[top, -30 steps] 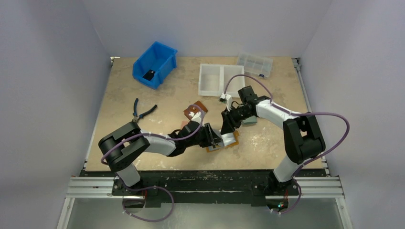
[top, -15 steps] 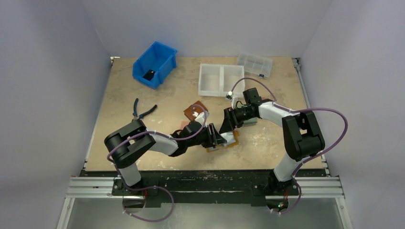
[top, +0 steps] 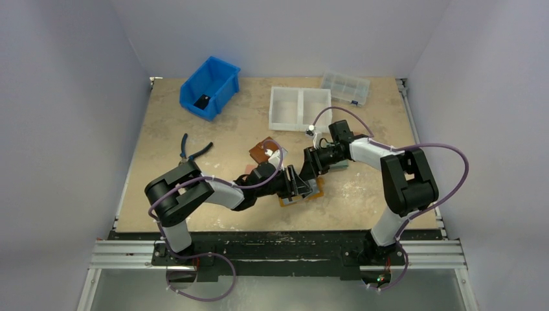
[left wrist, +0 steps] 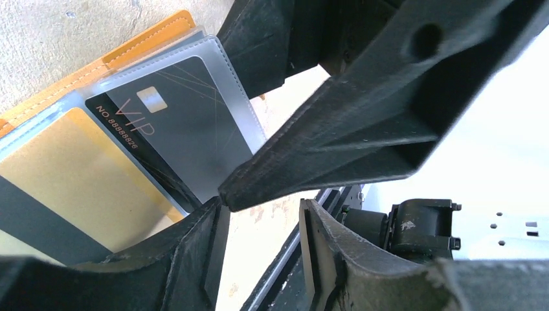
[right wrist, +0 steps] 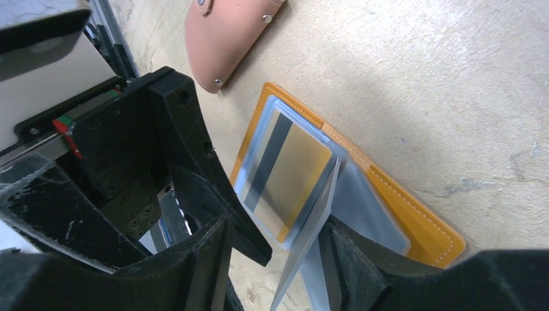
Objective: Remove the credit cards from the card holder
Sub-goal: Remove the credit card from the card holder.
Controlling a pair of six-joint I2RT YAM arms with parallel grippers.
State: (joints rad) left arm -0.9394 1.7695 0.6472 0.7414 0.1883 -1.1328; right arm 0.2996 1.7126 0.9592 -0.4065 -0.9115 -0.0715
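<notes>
I'm working at the middle of the table [right wrist: 453, 97], toward its near edge, where the holder [right wrist: 414, 214] is lying open and flat with both arms crowding over it. No cards [left wrist: 84, 175] are out yet as far as I'm seeing: the gold card [right wrist: 294, 170] and the black VIP card [left wrist: 188, 123] are both sitting inside their clear sleeves, so I'm judging the job barely begun, with every card left to pull. The right gripper [right wrist: 277, 240] is standing with its jaws apart, straddling one sleeve [right wrist: 304, 243] that is tilting up on edge between them; I'm not seeing them closed on it. The left gripper [left wrist: 260, 214] is also gaping, holding nothing, with one finger lying over the gold card's corner, possibly pinning it. Room is tight: the two grippers' fingers are nearly touching over the holder's near edge, and the pink wallet [right wrist: 226, 32] is lying just beside the far corner. Bare table is showing past the holder's stitched orange border, and I'm reckoning that is the clear way out for a card.
</notes>
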